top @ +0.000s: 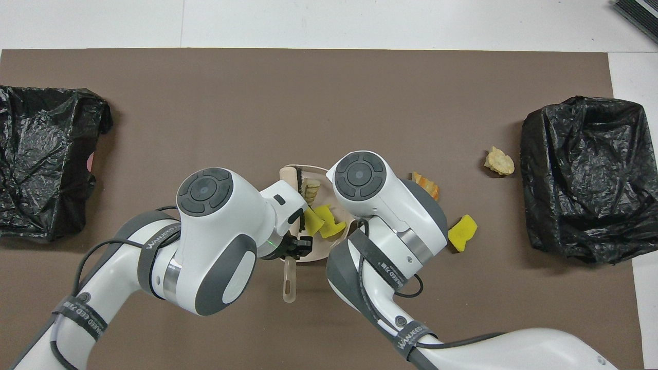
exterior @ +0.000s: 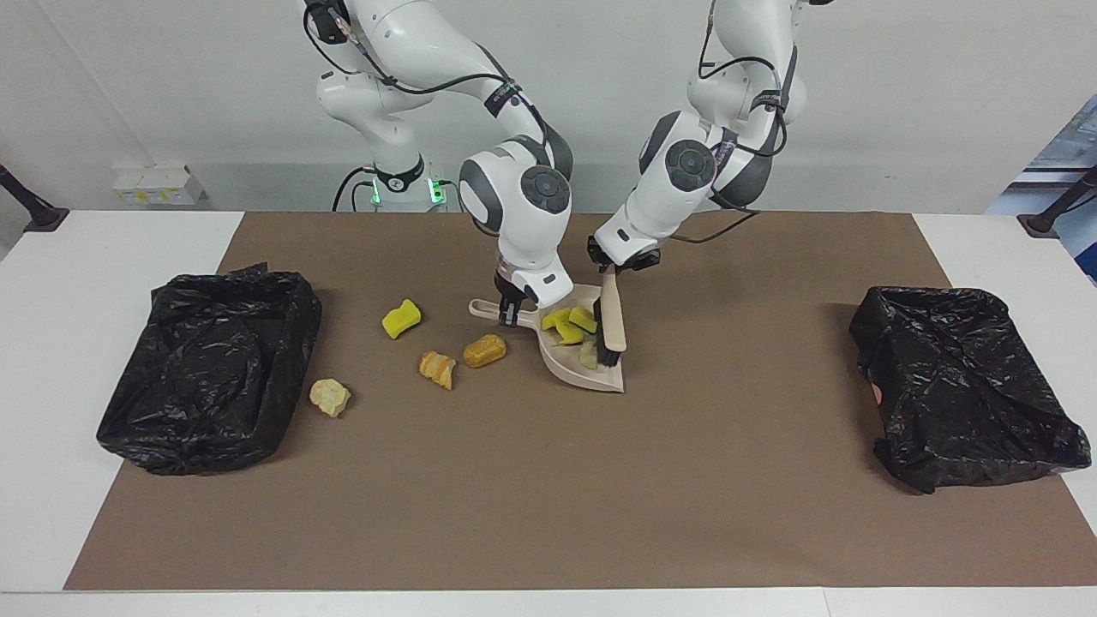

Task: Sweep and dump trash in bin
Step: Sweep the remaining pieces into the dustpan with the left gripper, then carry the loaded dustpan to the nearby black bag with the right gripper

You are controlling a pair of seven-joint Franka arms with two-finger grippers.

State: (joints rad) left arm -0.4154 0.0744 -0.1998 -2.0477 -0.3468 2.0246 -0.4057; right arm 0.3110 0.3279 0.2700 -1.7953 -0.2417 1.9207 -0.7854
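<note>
Brown mat (exterior: 548,514) (over a white table (exterior: 103,257)).

Some trash (exterior: 570,326) lies in the dustpan (exterior: 576,367), between two bins (exterior: 206,368).

Facing view: high, across the table (exterior: 51,343), looking toward the robots. Overhead view: above the robots' end, looking steeply down. Both cover the brown mat (exterior: 548,497).
</note>
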